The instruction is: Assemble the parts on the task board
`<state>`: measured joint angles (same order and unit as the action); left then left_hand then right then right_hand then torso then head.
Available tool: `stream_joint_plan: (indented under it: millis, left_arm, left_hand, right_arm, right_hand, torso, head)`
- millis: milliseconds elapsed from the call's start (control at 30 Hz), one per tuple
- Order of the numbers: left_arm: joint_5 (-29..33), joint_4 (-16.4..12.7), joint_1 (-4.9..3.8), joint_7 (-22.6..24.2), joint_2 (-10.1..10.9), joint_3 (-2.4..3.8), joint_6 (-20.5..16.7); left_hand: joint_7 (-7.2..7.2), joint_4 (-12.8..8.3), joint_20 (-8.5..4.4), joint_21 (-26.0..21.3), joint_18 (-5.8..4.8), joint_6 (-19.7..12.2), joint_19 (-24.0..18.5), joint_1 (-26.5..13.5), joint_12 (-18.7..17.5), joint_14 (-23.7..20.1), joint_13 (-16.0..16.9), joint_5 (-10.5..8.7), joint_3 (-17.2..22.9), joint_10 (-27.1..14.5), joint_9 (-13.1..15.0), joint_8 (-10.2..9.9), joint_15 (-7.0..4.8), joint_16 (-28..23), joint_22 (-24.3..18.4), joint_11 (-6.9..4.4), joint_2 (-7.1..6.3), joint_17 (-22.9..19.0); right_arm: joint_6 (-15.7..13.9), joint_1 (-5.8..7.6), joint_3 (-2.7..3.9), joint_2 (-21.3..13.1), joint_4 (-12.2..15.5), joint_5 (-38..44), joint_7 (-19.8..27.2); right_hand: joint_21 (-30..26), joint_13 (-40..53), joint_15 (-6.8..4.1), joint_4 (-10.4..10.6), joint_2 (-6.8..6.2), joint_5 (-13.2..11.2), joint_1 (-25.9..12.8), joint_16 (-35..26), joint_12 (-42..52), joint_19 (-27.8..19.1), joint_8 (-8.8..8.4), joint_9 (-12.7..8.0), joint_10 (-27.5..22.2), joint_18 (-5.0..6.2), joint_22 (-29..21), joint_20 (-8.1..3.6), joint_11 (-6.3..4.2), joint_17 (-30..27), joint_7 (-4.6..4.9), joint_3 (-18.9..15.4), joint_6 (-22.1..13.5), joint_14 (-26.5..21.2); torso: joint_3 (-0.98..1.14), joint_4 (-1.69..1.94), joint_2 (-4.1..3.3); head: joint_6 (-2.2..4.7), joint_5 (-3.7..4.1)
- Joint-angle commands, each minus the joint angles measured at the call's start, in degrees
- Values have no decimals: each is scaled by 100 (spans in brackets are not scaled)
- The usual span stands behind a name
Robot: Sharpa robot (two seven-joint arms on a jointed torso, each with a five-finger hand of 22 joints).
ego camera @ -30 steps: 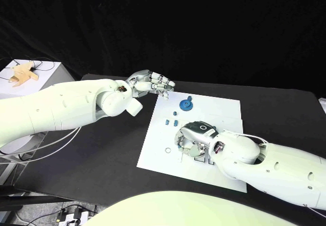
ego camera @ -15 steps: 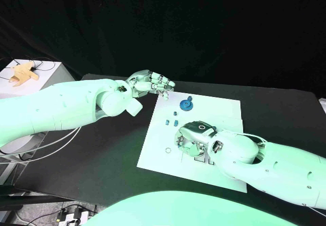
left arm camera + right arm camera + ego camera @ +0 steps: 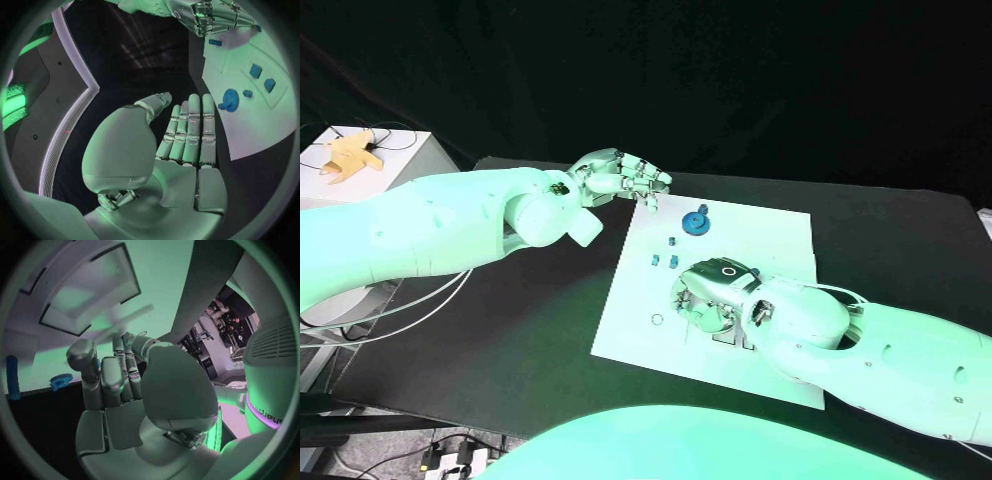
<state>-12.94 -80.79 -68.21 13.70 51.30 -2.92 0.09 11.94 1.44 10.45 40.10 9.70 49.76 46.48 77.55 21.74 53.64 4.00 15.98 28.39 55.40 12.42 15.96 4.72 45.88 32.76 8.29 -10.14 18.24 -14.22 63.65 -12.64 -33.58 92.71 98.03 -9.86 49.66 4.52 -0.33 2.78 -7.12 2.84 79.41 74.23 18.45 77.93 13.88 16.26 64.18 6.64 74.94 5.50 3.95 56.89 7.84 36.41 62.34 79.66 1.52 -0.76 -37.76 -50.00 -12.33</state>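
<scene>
Black table (image 3: 516, 330) w/ the white task board (image 3: 754, 225) mid-table, lying flat. My left arm (image 3: 416, 235) comes in over the table's far-left part; my right arm (image 3: 906, 365) reaches across the board's near-right corner. My left hand (image 3: 620, 176) hovers just off the board's far-left corner, fingers (image 3: 190, 130) straight and side by side, holding nothing. My right hand (image 3: 711, 292) hovers over the board's middle, fingers curled under; can't tell if it grips anything. Blue gear (image 3: 695, 220) sits on the board's far part, small blue parts (image 3: 656, 259) just near of it, btw the two hands.
</scene>
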Motion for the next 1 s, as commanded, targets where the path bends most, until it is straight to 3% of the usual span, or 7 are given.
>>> stream_joint_plan:
  millis: [33,433,1000]
  left_arm:
    - [-1,-16,-3,18,-4,3,52]
    - [-1,-18,-3,2,-6,3,63]
    - [-7,-27,-3,-34,-8,3,80]
  left_hand:
    - [27,26,26,-23,63,7,8,2,-22,22,5,12,1,-20,-8,-31,34,-20,-7,38,47,9]
    - [26,33,26,-27,64,7,10,1,-23,22,5,15,6,-22,-8,-31,34,-21,-10,37,57,10]
    - [25,29,25,-31,66,2,12,13,-27,18,4,20,12,-29,-11,-35,32,-25,-12,35,59,13]
  right_arm:
    - [145,-47,-42,-15,-12,-72,10]
    - [-178,-41,-31,-90,18,-696,-92]
    - [57,124,14,-79,-142,-2326,-307]
  right_hand:
    - [50,-2,-2,-6,75,-5,-12,-1,-38,54,28,34,58,-38,679,-7,8,15,-9,60,-53,38]
    - [163,-17,-14,-78,75,-5,-77,18,-82,97,64,106,129,-51,698,-18,-1,63,-11,172,-69,91]
    - [122,-24,-13,-111,83,-5,-103,9,-110,85,69,135,139,-45,687,-21,4,59,-3,223,-93,96]
  torso:
    - [-1,3,2]
    - [-7,6,0]
    - [-12,6,2]
  head:
    - [0,3]
    - [0,1]
    - [0,-16]
